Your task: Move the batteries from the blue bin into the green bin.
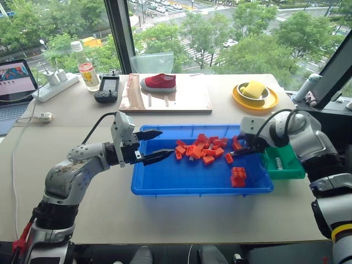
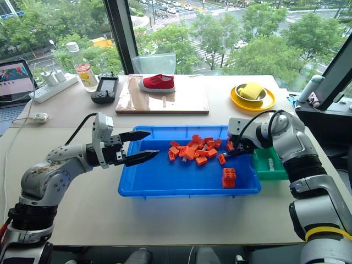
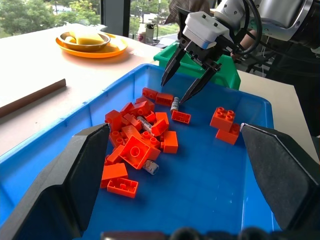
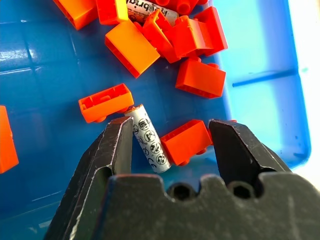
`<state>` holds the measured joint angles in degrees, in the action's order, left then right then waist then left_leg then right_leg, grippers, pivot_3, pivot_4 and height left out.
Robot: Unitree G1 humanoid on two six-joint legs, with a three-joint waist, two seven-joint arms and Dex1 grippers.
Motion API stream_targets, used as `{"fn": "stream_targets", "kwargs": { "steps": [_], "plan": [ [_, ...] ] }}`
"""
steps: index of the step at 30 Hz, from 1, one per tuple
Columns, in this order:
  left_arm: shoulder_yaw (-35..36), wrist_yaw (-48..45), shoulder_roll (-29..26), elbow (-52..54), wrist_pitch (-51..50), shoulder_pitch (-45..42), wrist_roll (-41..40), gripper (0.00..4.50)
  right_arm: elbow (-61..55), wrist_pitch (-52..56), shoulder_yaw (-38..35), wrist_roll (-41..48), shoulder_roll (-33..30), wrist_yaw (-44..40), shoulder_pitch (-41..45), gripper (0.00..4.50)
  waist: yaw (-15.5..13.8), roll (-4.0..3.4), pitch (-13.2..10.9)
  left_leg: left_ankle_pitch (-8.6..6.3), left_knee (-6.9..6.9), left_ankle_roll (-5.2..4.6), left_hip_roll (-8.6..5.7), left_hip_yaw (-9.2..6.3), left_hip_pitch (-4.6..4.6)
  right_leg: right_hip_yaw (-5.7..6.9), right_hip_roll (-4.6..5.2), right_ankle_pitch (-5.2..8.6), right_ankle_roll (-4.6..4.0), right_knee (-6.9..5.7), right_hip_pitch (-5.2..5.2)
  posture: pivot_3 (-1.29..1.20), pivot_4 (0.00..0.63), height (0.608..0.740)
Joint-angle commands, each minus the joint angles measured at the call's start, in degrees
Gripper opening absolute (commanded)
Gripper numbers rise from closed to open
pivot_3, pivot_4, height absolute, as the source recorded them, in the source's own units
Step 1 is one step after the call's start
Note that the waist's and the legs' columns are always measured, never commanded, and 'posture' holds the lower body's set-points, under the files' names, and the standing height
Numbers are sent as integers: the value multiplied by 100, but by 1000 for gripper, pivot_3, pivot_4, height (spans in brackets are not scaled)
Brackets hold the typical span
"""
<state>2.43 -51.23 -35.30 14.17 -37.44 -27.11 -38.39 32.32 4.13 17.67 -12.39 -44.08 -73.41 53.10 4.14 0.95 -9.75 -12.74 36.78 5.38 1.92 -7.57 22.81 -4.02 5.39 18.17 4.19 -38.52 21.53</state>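
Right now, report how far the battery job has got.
Done: one battery lies in the green bin. In hand: the right end effector, fingers open, straddles a battery and an orange block in the blue bin. Left: that one, plus two more batteries among the blocks.

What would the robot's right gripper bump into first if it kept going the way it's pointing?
Probably the battery lying between the open fingers of the right gripper, with an orange block right beside it, both on the floor of the blue bin. How close it is isn't clear.
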Motion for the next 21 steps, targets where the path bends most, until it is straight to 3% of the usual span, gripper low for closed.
{"fn": "stream_targets", "kwargs": {
  "steps": [1, 2, 13, 16, 21],
  "plan": [
    [116, -1, -18, 198, 25, -34, -77, 4500, 153, -52, 195, -117, 85, -67, -253, 408, -4, 0, 0, -1, -1, -2, 0, -2, -8, 3, 0, 0, 0, 6, -13, 0, 150, 740],
    [117, 1, -14, 197, 20, -38, -78, 4500, 156, -46, 199, -125, 99, -72, -265, 55, -15, 0, 0, -2, -3, -4, 0, -2, -19, 4, 0, 0, 0, 14, -27, 0, 150, 740],
    [97, -12, -11, 191, 24, -56, -68, 4500, -15, 5, 156, -176, -99, -73, -182, 55, -63, 0, 0, -3, -5, -5, -4, -8, -28, 4, 1, 0, 0, 41, -52, 0, 150, 740],
    [96, -21, -8, 185, 26, -48, -71, 4500, -225, 13, 97, -142, -245, -140, -143, 698, -72, -2, -2, -3, -5, -5, -4, -8, -27, 4, 1, 0, 0, 40, -51, 0, 150, 740],
    [81, -40, 4, 166, 37, -45, -67, 4500, -836, 301, 12, 11, -383, -400, -77, 2357, -46, -14, -11, -4, -6, -6, -5, -8, -19, 3, 2, 0, 1, 43, -43, 0, 150, 740]
  ]
}}
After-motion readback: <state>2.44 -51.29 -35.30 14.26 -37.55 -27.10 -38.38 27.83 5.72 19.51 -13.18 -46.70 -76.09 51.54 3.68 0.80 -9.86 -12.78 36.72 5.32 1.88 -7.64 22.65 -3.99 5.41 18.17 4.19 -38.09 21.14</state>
